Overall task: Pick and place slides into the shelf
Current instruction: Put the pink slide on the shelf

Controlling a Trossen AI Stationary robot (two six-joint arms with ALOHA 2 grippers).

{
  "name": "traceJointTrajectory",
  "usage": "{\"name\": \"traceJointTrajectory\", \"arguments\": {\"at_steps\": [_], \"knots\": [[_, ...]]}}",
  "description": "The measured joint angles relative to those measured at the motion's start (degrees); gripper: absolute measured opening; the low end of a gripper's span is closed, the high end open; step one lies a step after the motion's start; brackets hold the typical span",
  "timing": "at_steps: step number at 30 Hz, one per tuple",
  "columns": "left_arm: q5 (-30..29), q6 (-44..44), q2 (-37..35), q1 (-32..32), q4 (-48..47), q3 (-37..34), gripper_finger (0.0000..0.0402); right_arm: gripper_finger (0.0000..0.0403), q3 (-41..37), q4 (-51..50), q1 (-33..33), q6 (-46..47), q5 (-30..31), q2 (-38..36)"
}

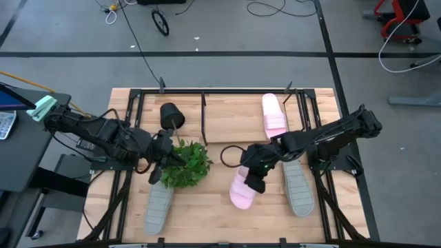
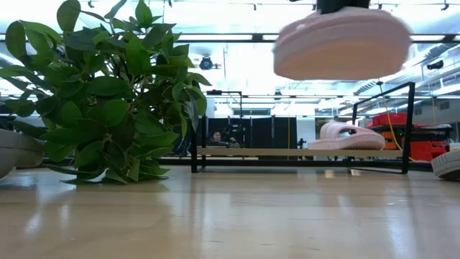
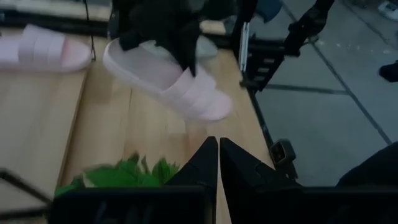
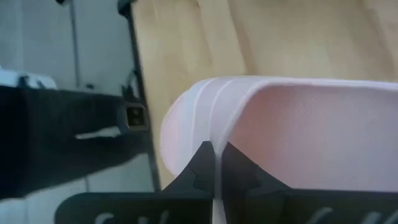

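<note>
My right gripper (image 1: 256, 173) is shut on a light pink slide (image 1: 242, 191), which hangs high over the table in the low view (image 2: 341, 43). The second pink slide (image 1: 273, 114) lies sole-down on the shelf's slanted board (image 2: 287, 152), toward its right end. One grey slide (image 1: 158, 207) lies near the table's front left, the other (image 1: 298, 187) just right of the held one. My left gripper (image 1: 158, 157) is shut, at the left side of the green plant (image 1: 187, 164). Its own view shows the shut fingers (image 3: 217, 158) above leaves. My right gripper pinches the pink slide's wide strap (image 4: 214, 134) between its two fingers (image 4: 200, 163), at the strap's edge, one finger under the strap and one outside. It comes from above, slanting from the table's right. The slide is lifted clear of the table, roughly level.
A leafy plant with a black pot (image 1: 171, 114) lies on the table's left half, the pot clear of the shelf's left side rod. The shelf's black rod frame (image 1: 207, 93) spans the far side. Bare wood shows between the plant and the held slide.
</note>
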Motion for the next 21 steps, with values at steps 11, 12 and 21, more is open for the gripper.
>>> {"name": "traceJointTrajectory", "arguments": {"at_steps": [11,12,21], "knots": [[-4.66,3.94,0.0,0.0,10.62,0.0,0.0016,0.0009,0.0,-15.5,-2.32,-16.77,-1.58,-2.92],[-5.03,3.96,0.12,0.0,11.0,0.0,0.0017,0.0009,0.0,-16.32,-2.72,-17.92,-1.76,-3.04],[-6.01,8.46,6.65,2.17,13.53,0.07,0.0014,0.0009,0.93,-18.44,-8.96,-24.69,-5.28,-3.07]]}}
